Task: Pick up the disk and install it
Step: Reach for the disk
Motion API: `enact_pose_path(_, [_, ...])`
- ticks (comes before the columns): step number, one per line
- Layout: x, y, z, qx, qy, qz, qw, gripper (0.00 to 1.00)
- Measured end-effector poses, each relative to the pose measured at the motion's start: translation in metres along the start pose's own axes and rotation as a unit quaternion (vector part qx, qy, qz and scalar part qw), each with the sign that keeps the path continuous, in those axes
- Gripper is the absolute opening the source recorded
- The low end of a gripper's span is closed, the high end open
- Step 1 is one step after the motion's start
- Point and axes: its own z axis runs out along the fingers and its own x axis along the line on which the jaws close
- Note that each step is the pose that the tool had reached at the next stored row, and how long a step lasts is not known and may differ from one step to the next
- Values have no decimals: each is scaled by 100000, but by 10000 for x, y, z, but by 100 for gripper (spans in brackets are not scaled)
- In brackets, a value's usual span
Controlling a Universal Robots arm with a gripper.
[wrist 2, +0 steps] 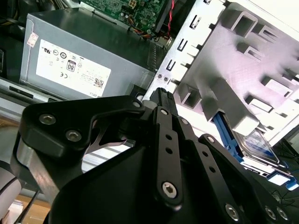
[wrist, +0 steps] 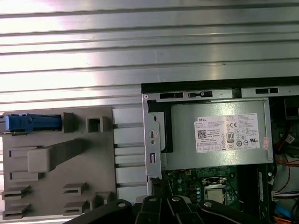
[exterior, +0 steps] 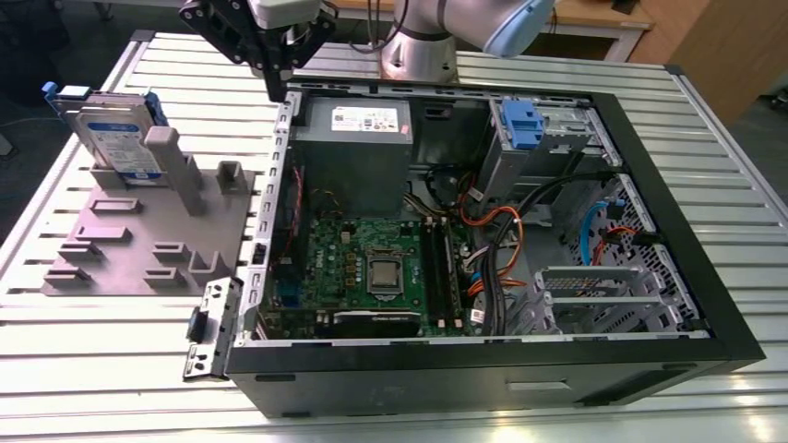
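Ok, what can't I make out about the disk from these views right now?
- Exterior view: the lower part of the disk sits behind posts of the grey fixture.
- Second wrist view: the fixture and the gripper cover most of it.
- First wrist view: it is edge-on and cut off by the picture's edge; label unseen.

Silver-grey blue-railed disk [exterior: 114, 138], grey fixture plate [exterior: 129, 238], green motherboard [exterior: 351, 245], black gripper [exterior: 279, 88]

disk [exterior: 114, 132]: silver metal, blue plastic | table [exterior: 124, 374]: ribbed glossy metal
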Motion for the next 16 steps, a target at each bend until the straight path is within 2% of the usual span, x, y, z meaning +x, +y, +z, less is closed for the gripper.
enact_pose_path(16, [50,-4,0,-1,-1,0,100000,11])
